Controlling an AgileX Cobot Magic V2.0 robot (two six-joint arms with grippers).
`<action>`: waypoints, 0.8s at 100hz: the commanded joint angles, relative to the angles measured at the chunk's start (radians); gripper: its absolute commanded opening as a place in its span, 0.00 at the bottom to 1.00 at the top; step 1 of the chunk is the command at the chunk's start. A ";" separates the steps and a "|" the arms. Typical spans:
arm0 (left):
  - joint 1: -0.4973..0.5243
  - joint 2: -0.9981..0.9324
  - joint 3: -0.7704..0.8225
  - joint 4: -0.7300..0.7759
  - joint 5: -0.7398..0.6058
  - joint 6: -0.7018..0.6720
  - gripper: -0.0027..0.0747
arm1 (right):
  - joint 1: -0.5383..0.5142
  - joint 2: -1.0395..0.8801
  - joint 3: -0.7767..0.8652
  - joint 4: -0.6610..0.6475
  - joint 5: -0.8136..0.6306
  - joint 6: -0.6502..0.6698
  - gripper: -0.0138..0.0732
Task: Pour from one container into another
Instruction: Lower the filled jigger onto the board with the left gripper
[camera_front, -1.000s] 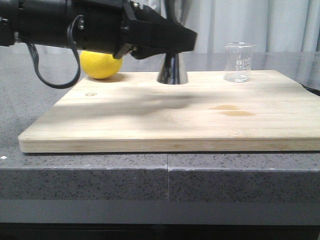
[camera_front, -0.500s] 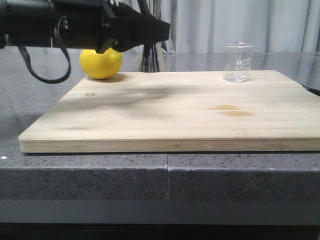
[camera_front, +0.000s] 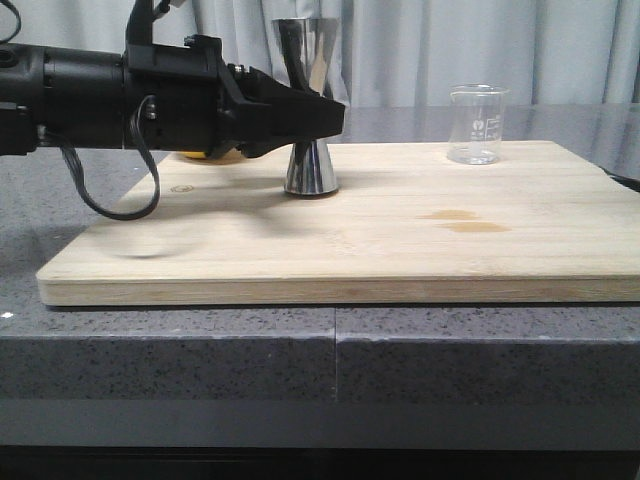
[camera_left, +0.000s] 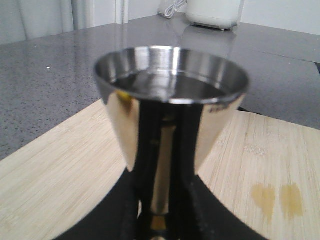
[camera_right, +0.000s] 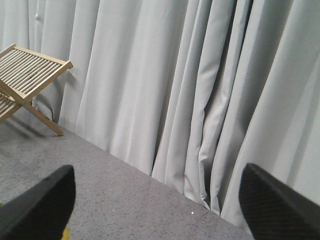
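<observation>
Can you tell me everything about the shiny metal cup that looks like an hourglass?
The jigger is polished steel, two cones joined at a narrow waist, mirror-bright and reflecting its surroundings. It stands upright on the wooden board, its wide base down near the board's back left. The left gripper is closed around its waist, black fingers on either side. The left wrist view looks into its round open top cup; whether it holds liquid is unclear.

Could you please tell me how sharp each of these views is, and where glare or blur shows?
Front view: sharp, though the beaker is faint against the curtain. Left wrist view: the jigger fills the frame, soft-focused, with bright reflections. Right wrist view: curtain crisp, right claw fingertips dark and blurred.
</observation>
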 joint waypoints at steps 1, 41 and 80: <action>0.003 -0.040 -0.030 -0.059 -0.081 0.010 0.01 | -0.007 -0.027 -0.025 0.027 -0.036 0.009 0.85; 0.003 -0.040 -0.030 -0.059 -0.081 0.013 0.01 | -0.007 -0.027 -0.025 0.028 -0.036 0.008 0.85; 0.003 -0.003 -0.030 -0.057 -0.110 0.014 0.01 | -0.007 -0.027 -0.025 0.028 -0.036 0.009 0.85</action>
